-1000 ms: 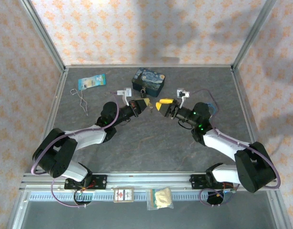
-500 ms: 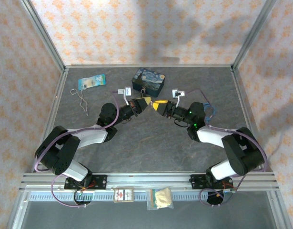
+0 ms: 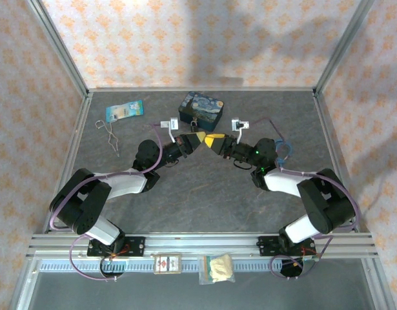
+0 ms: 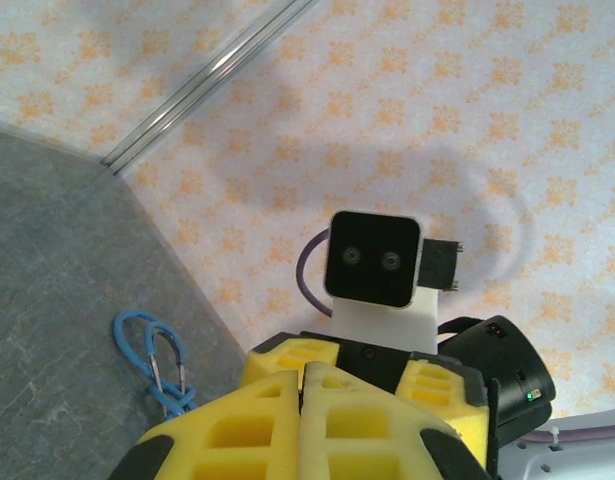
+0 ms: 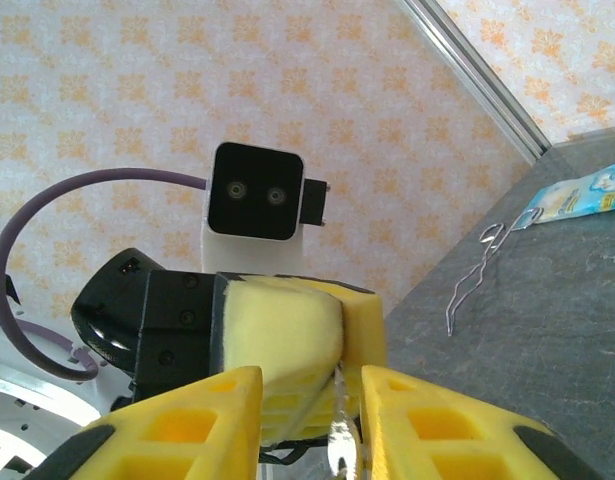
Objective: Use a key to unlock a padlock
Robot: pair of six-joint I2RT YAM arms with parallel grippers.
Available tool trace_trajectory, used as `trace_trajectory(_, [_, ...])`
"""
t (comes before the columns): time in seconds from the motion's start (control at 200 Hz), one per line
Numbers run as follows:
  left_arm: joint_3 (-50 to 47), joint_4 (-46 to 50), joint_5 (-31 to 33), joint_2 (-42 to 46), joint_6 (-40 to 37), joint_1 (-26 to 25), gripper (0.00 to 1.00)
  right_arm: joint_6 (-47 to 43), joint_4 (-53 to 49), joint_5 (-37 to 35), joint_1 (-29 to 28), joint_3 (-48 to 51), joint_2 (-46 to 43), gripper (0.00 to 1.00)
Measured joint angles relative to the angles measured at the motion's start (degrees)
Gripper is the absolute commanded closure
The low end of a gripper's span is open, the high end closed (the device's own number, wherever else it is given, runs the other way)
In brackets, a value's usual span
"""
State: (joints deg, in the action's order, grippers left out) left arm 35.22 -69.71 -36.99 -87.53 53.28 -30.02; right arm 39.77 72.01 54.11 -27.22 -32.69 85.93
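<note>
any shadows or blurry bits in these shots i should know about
Top external view: sharp, evenly lit, soft shadows on the back wall. Left wrist view: a soft shadow on the wallpaper around the right wrist camera; left pincer crisp. Right wrist view: the key in the right pincer is blurred.

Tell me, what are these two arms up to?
The two grippers meet tip to tip in front of the blue tin. The left gripper is shut, apparently pinching the thin silvery key, whose free end sits between the open fingers of the right gripper. It looks like a handover. The small padlock sits at the tin's front, untouched.
</note>
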Motion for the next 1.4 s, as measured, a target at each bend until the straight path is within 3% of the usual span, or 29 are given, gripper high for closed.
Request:
trace_trajectory(0.195, [-0.02,-1.90,0.15,0.00,0.90,0.00,1.00,0.68,0.57,-0.02,-0.11,0.00,1.36,0.74])
trace_trajectory(0.33, [-0.02,-1.92,0.50,0.00,0.92,0.00,1.00,1.55,1.42,-0.04,-0.11,0.00,1.77,0.85])
trace_trajectory(0.435, [-0.07,-2.03,0.87,0.02,0.94,0.00,1.00,1.99,2.19,-0.02,-0.15,0.00,1.77,1.00])
trace_trajectory(0.596, [-0.13,-2.80,1.05,0.00,1.25,0.00,1.00,2.23,2.64,-0.07,-0.15,0.00,1.84,1.00])
trace_trajectory(0.631, [-0.15,-2.80,1.18,0.00,1.31,0.00,0.89,2.21,2.62,-0.09,-0.15,0.00,1.84,1.00])
trace_trajectory(0.686, [-0.17,-2.80,1.44,0.02,1.09,-0.15,0.51,1.97,2.45,-0.11,-0.15,0.00,1.84,1.00])
trace_trajectory(0.756, [-0.17,-2.49,2.08,0.11,0.79,-0.26,0.18,1.20,1.22,-0.33,-0.15,0.00,1.84,1.00])
trace_trajectory(0.816, [-0.15,-0.85,3.19,0.50,0.02,-0.09,0.02,0.17,-0.72,-0.81,-0.07,-0.02,1.81,1.00])
trace_trajectory(0.951, [1.79,5.62,5.20,1.07,-2.86,3.80,0.01,-3.82,-8.85,-3.85,0.66,-0.57,0.96,1.00])
trace_trajectory(1.076, [8.26,11.58,6.56,-1.01,-6.38,9.64,0.01,-9.62,-21.44,-11.15,1.18,-3.85,-0.81,1.00])
trace_trajectory(1.216, [18.88,19.76,9.01,-8.50,-13.35,13.55,0.02,-15.02,-32.00,-20.28,1.31,-7.78,-1.99,1.00])
trace_trajectory(1.401, [38.77,39.76,14.49,-22.86,-25.70,14.03,0.03,-18.78,-39.69,-28.13,1.42,-8.22,-3.80,1.00])
